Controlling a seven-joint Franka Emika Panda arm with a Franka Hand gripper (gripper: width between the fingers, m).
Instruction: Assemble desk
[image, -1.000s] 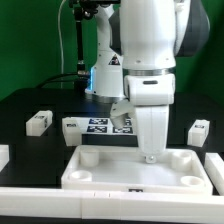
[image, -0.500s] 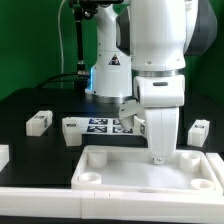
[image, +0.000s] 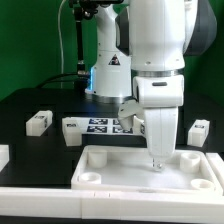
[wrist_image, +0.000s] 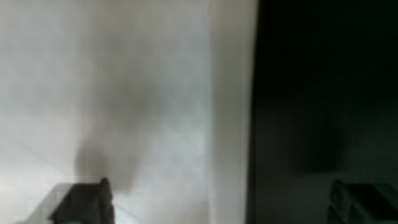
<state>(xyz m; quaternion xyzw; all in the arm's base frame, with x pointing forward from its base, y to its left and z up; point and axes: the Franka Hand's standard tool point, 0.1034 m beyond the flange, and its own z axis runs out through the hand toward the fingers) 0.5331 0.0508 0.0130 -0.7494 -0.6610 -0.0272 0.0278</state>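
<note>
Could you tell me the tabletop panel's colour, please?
The tabletop panel is plain white; exterior view.

The big white arm (image: 158, 50) reaches straight down, and its end effector (image: 157, 162) is low inside the white tabletop (image: 115, 170), which lies rim up with a round socket in each corner. The fingers stand well apart. Behind it on the black bench (image: 25, 142) lie the far-left leg (image: 38, 122), the middle leg (image: 71, 131) just beside the marker board (image: 103, 125), and the right leg (image: 198, 130). A long white rail (image: 60, 206) runs along the front.
</note>
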